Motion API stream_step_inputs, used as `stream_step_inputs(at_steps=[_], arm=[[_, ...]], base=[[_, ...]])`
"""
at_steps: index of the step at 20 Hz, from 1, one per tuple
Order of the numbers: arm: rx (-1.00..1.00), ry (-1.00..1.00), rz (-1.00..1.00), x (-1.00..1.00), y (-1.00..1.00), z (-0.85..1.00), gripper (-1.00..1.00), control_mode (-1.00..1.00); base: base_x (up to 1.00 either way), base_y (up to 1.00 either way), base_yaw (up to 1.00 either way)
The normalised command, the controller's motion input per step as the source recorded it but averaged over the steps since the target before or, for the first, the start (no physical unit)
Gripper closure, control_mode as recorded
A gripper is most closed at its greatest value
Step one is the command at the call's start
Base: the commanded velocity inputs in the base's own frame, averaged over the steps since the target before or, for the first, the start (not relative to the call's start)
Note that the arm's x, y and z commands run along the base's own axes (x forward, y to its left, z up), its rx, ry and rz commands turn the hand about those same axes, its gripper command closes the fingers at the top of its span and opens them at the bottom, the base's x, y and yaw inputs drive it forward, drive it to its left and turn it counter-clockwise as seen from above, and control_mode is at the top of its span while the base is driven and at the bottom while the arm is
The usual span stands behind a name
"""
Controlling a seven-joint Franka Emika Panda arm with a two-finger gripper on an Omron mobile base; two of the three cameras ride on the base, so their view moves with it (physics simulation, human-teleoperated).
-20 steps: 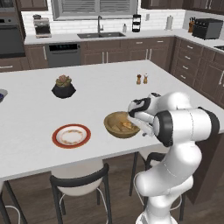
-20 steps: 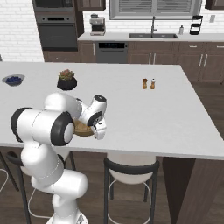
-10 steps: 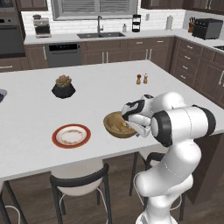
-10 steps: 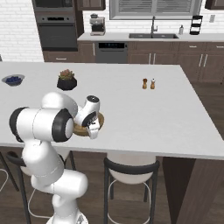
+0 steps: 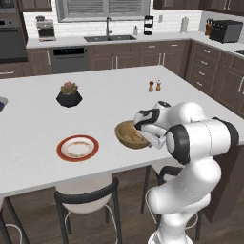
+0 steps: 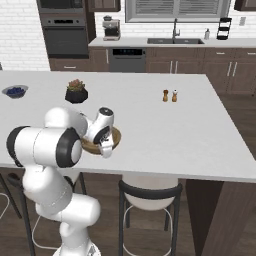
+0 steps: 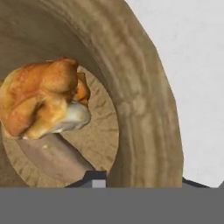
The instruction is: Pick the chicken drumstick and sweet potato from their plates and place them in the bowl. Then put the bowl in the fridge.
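From the left base view, one wooden bowl [image 5: 129,135] sits on the white island [image 5: 105,100], the gripper [image 5: 141,132] down at its right rim. One red-rimmed plate [image 5: 77,147] lies to its left, one potted plant [image 5: 69,94] behind, two shakers [image 5: 154,86] further right.

From the right base view, the gripper [image 6: 106,145] hangs over the bowl [image 6: 111,140]; one berry bowl [image 6: 15,91] stands far left.

In the hand view, the fingers straddle the bowl wall [image 7: 140,105], apparently pinched on it. Inside lie one chicken drumstick [image 7: 54,156] and one sweet potato [image 7: 43,100].
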Motion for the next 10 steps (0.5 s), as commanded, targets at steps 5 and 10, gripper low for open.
stream_step_inputs(at_steps=[5, 10], arm=[[0.00, -0.14, -0.08, -0.69, 0.00, 0.84, 1.00, -1.00], [0.00, -0.26, -0.15, -0.84, -0.01, 0.89, 1.00, -1.00]], base=[[0.00, 0.00, 0.00], [0.00, 0.00, 0.00]])
